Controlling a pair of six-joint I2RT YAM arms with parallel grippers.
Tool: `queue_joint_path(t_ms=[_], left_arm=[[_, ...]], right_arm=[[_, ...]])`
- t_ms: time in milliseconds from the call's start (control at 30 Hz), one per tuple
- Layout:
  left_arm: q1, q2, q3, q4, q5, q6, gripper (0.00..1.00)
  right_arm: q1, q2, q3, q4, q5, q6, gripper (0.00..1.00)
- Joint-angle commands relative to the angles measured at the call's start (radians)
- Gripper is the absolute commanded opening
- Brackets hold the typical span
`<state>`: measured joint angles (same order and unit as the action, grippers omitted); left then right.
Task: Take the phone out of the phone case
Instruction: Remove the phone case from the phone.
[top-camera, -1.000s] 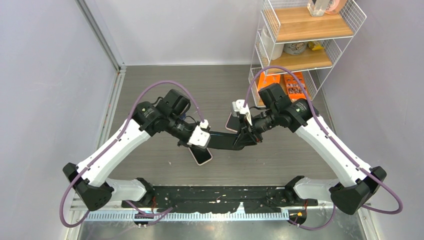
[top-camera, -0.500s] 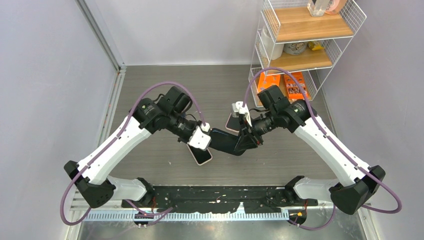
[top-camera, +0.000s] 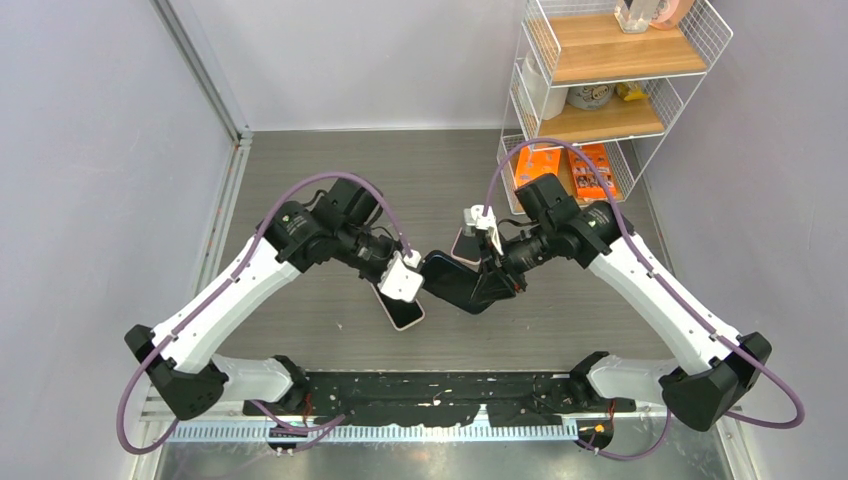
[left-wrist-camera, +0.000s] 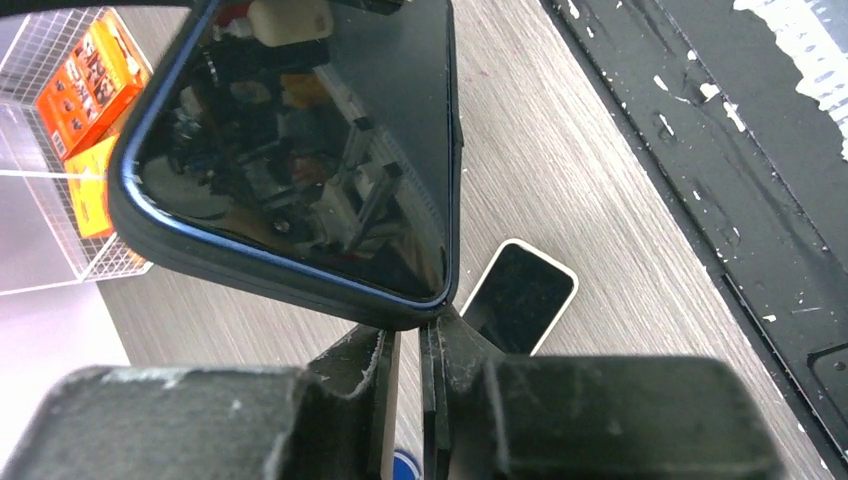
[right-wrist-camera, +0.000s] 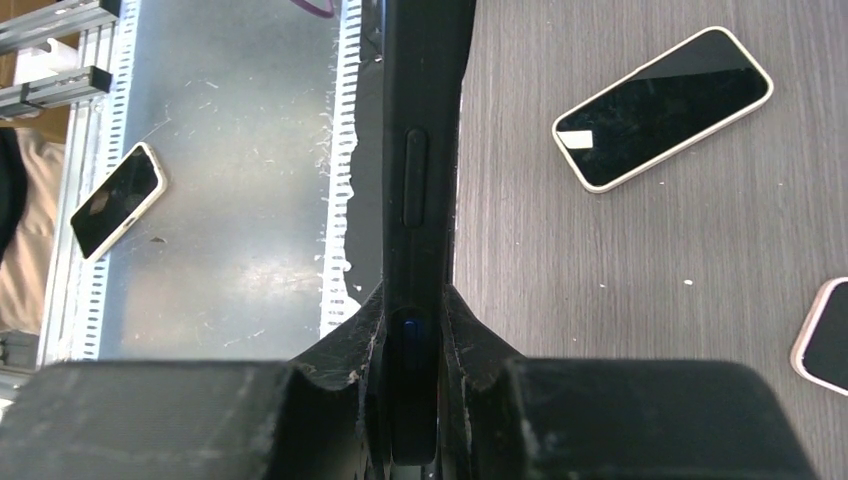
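A dark phone in a black case (top-camera: 462, 285) hangs above the table between both arms. My right gripper (top-camera: 493, 280) is shut on it; in the right wrist view the phone (right-wrist-camera: 425, 150) stands edge on between the fingers, my right gripper (right-wrist-camera: 415, 300) clamping both faces. My left gripper (top-camera: 424, 270) is at the phone's near left corner. In the left wrist view my left gripper (left-wrist-camera: 410, 325) is nearly closed, a thin gap left, its tips at the corner of the black case (left-wrist-camera: 300, 270) under the blue-edged screen (left-wrist-camera: 300, 150).
A cream-cased phone (top-camera: 400, 308) lies on the table under the left gripper, and a pink-edged one (top-camera: 465, 243) lies behind the right gripper. A wire shelf rack (top-camera: 600, 70) with orange boxes (top-camera: 565, 170) stands at the back right. A black rail (top-camera: 430, 395) runs along the near edge.
The cased phone has swung from lying level between the grippers to a tilt, its left end higher and farther back. My left gripper has moved slightly back with that corner.
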<state>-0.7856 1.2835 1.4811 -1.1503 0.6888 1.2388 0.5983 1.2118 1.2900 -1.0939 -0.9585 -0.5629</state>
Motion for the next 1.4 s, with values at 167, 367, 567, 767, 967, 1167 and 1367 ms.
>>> queue_joint_path(t_ms=[167,367,567,767,967,1167,1367], left_arm=[[0.050,-0.139,-0.116,0.064,-0.044,-0.056,0.51],[0.107,-0.201,-0.126,0.098,0.056,-0.209,0.99],[0.108,-0.184,-0.091,0.325,0.079,-0.659,1.00],[0.099,-0.109,-0.077,0.522,0.180,-1.030,0.96],[0.063,-0.047,-0.064,0.621,0.213,-1.181,0.79],[0.020,-0.020,-0.067,0.642,0.209,-1.197,0.57],[0.010,-0.022,-0.091,0.627,0.205,-1.133,0.30]], right_arm=[[0.001,-0.080,0.035,0.115,0.033,0.025,0.05],[0.001,-0.079,0.057,0.107,0.075,0.008,0.05],[0.003,-0.069,0.072,0.116,0.088,0.018,0.06],[0.005,-0.059,0.075,0.121,0.090,0.024,0.05],[0.006,-0.052,0.072,0.127,0.094,0.029,0.05],[0.007,-0.042,0.070,0.132,0.099,0.032,0.05],[0.008,-0.029,0.081,0.129,0.087,0.040,0.05]])
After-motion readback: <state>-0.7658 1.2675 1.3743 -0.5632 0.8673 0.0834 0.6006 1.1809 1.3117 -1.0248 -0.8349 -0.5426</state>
